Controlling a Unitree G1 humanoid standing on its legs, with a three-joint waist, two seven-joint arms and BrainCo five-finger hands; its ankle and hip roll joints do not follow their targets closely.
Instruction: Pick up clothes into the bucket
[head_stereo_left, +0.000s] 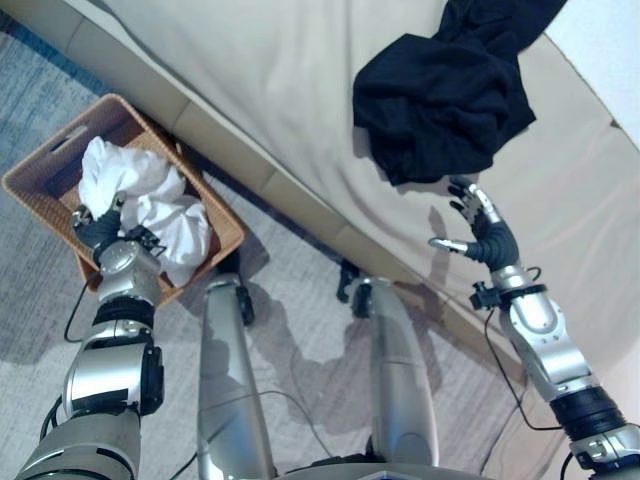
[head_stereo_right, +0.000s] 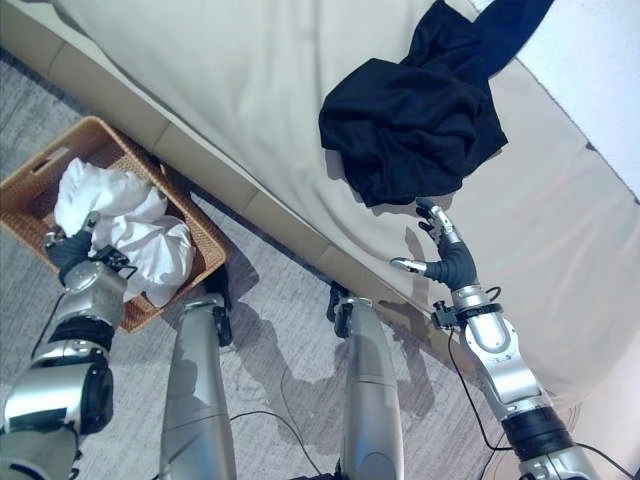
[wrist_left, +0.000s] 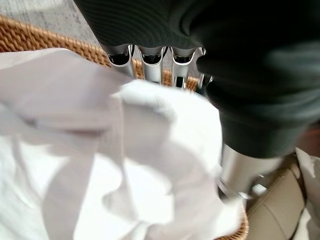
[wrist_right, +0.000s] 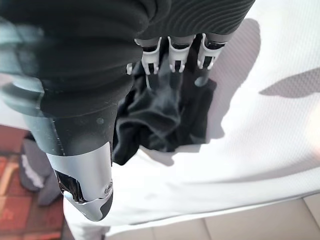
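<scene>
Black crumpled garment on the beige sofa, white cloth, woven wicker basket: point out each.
Black crumpled garment (head_stereo_left: 440, 100), left eye view, middle of the bunched folds.
White cloth (head_stereo_left: 150, 195), left eye view, central folds inside the basket.
Woven wicker basket (head_stereo_left: 40, 165), left eye view, far rim beside the handle slot.

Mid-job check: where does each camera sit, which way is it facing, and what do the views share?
Left and right eye views: on the head, looking down at the wicker basket, bed and both arms.
Left wrist view: along the left hand, fingers down in the white cloth in the basket.
Right wrist view: along the right hand, open, facing the black garment.
Shared: eye and wrist views both show each garment.
</scene>
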